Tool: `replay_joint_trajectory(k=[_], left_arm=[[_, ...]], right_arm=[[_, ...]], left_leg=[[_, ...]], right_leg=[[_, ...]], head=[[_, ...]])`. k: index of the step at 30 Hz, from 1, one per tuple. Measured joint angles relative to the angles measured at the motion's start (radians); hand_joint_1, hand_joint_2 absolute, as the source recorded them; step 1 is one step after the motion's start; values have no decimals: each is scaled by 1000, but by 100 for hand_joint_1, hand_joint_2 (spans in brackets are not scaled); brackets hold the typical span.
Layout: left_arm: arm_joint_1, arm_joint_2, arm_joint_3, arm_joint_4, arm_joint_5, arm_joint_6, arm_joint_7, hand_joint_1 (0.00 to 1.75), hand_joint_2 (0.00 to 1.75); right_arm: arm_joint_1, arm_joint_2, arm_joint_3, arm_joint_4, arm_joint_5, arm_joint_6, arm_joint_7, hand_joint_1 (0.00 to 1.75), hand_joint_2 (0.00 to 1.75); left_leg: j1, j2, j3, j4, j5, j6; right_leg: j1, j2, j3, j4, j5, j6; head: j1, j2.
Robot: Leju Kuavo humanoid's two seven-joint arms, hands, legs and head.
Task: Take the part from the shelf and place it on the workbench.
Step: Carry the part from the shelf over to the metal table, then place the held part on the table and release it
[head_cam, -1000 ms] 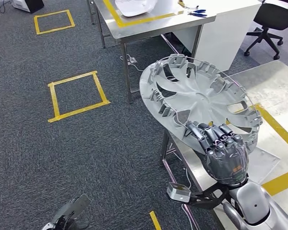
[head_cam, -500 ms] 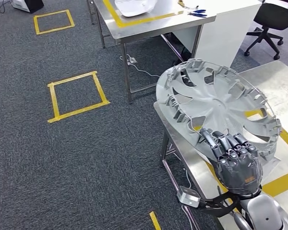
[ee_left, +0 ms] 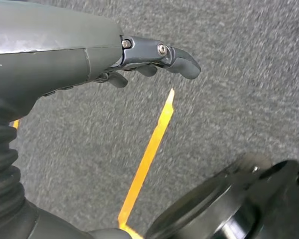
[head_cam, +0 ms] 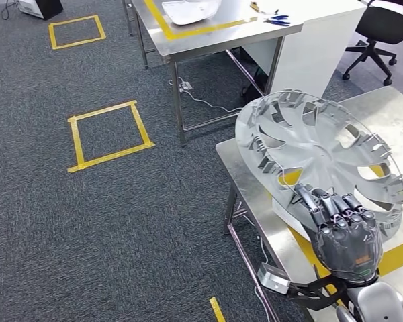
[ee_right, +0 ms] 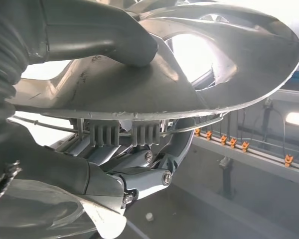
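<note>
1. The risk I'd watch is the grip. The right hand (head_cam: 347, 231) holds the wheel cover (head_cam: 321, 151) by its near rim only, so the whole broad disc reaches out past the fingers towards the upper middle of the head view. With so much of it beyond the hold, it could pivot or slip out if the hand lets go unevenly or too high.

2. The cover sits tilted over the workbench (head_cam: 250, 194), and its far-left edge comes close to the bench's left border. Set down there, part of it might overhang and tip towards the carpet (head_cam: 113, 221).

3. A pale sheet (head_cam: 291, 211) lies on the bench under the cover. I'd guess a thin sheet could slide when the part lands on it.

4. The right hand is in the lower right of the head view, fingers closed over the rim. In the right wrist view the thumb (ee_right: 102, 30) presses on the cover's curved face (ee_right: 185, 79) while the darker fingers (ee_right: 140, 172) hook in under the rim clips, so the part is clamped between them.

5. The left hand (ee_left: 155, 55) hangs over the carpet beside a strip of yellow tape (ee_left: 148, 154), with fingers loosely extended and nothing in them.

6. The part is above the bench; I can't tell if it touches.
</note>
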Motion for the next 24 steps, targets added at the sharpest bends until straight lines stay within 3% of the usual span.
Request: replay_joint_trajectory(k=[12, 24], left_arm=[[-107, -59, -42, 115, -81, -89, -55, 0, 175], [-103, -88, -67, 124, -93, -99, -47, 0, 175]], right_arm=[[65, 0, -49, -32, 3, -7, 4, 175, 175], [128, 0, -98, -70, 19, -11, 11, 175, 175]], left_leg=[[0, 0, 1, 0, -1, 0], [0, 0, 2, 0, -3, 2]], right_leg=[[0, 0, 1, 0, -1, 0], [0, 0, 1, 0, -2, 0]], head=[[0, 0], [0, 0]])
